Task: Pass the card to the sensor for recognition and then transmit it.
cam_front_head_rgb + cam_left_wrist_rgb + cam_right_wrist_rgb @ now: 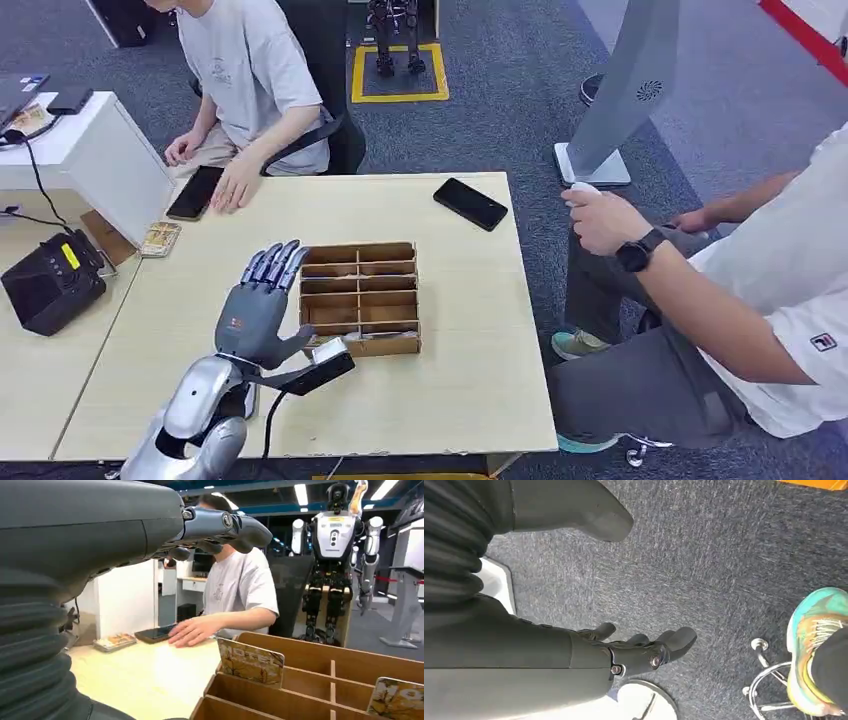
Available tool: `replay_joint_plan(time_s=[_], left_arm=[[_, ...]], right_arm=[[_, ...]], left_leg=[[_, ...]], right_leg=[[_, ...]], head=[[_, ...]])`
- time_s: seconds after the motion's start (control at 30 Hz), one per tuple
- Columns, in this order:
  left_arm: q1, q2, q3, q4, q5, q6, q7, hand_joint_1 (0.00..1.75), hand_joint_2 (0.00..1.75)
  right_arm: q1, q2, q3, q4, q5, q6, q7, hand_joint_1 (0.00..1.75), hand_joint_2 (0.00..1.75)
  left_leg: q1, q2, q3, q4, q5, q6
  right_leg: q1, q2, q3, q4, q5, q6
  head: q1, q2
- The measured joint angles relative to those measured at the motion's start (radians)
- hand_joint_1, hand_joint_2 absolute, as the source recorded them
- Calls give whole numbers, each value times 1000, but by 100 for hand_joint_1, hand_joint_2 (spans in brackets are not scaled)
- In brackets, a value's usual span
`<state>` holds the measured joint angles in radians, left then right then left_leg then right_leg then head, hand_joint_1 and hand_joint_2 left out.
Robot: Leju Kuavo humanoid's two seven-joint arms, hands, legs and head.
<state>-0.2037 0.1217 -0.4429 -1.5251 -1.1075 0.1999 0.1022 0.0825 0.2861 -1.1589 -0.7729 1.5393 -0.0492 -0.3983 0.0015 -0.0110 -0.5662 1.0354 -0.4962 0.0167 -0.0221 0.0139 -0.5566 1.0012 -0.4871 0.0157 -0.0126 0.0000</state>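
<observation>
Currently my left hand (pixel 262 305) hovers flat over the pale wooden surface (pixel 470 330), fingers spread, holding nothing, just beside the brown wooden divided card box (pixel 362 297). In the left wrist view I see two yellow-brown printed cards (pixel 251 662) standing upright in separate box compartments. My right hand (pixel 644 652) hangs over grey carpet floor (pixel 724 555), fingers loosely apart, empty. Black boxy sensor unit (pixel 50 283) sits on the adjoining surface, well apart from the box. A black phone (pixel 470 203) lies near the far edge.
</observation>
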Motion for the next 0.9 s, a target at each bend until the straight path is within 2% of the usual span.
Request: replay_joint_plan(time_s=[0.4,0.9], left_arm=[[-27,-13,0,27,50,-43,12,0,175],[-44,-30,23,101,76,-34,42,0,175]], right_arm=[[-14,-5,13,28,0,-12,-2,0,175],[-35,-14,35,83,0,-34,5,0,175]], left_leg=[[0,0,0,0,0,0],[0,0,0,0,0,0]], right_leg=[[0,0,0,0,0,0],[0,0,0,0,0,0]], head=[[0,0],[0,0]])
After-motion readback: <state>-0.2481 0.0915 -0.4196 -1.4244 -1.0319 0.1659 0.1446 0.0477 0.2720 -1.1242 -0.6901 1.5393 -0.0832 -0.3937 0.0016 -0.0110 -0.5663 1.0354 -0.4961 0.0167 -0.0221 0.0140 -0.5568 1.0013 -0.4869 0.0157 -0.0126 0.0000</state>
